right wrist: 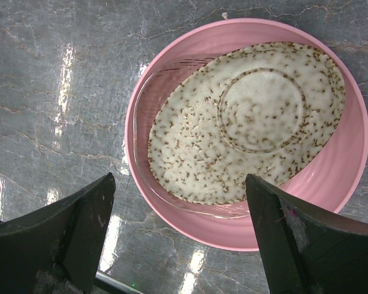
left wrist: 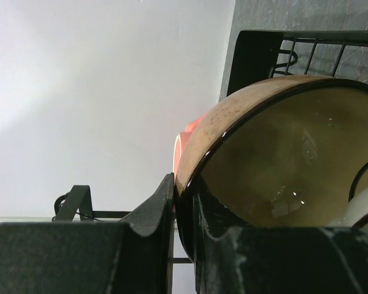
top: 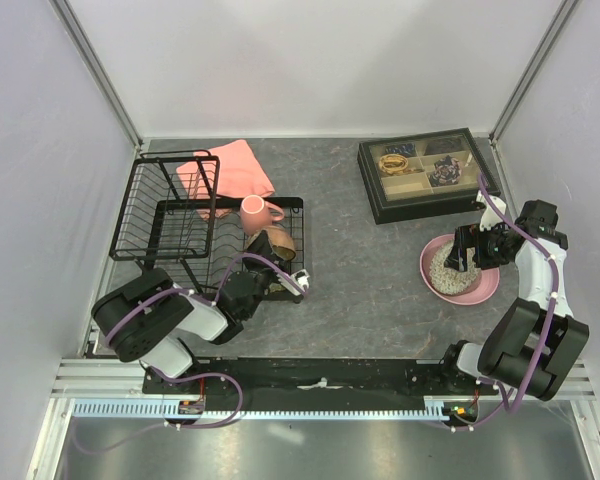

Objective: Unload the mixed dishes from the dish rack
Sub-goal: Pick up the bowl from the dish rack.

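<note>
The black wire dish rack (top: 170, 215) stands at the left. On its flat base sit a pink mug (top: 255, 211) and, just in front of it, a small brown bowl (top: 278, 244) tipped on its side. My left gripper (top: 267, 268) is shut on the brown bowl (left wrist: 282, 141), its fingers (left wrist: 153, 214) pinching the rim from both sides. The mug (left wrist: 181, 144) peeks out behind it. At the right, a cream speckled plate (right wrist: 245, 122) lies in the pink bowl (right wrist: 172, 211) on the table. Above the pink bowl my right gripper (right wrist: 179, 187) hangs wide open, holding nothing.
A pink folded cloth (top: 238, 168) lies behind the rack. A black compartmented tray of trinkets (top: 425, 175) stands at the back right, just beyond the pink bowl (top: 432, 283). White walls close in the table on the left, back and right.
</note>
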Robot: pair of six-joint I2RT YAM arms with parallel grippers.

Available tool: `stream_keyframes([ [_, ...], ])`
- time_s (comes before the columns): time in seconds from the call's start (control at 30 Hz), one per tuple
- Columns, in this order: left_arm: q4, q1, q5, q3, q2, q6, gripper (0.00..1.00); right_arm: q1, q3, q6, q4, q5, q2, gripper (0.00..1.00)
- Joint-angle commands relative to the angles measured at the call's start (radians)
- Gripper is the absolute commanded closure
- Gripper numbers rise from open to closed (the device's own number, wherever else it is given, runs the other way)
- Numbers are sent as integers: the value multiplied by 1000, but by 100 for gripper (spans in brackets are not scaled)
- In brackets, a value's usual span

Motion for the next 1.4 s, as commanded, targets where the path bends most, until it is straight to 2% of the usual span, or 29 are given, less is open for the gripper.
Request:
stream_keyframes([
  [0.0,353,7,-41,26,-40,73,99,6,6,-12,18,4,2,5],
  [1.37,354,10,14,108,-30,124,98,6,9,-15,13,2,15,6],
])
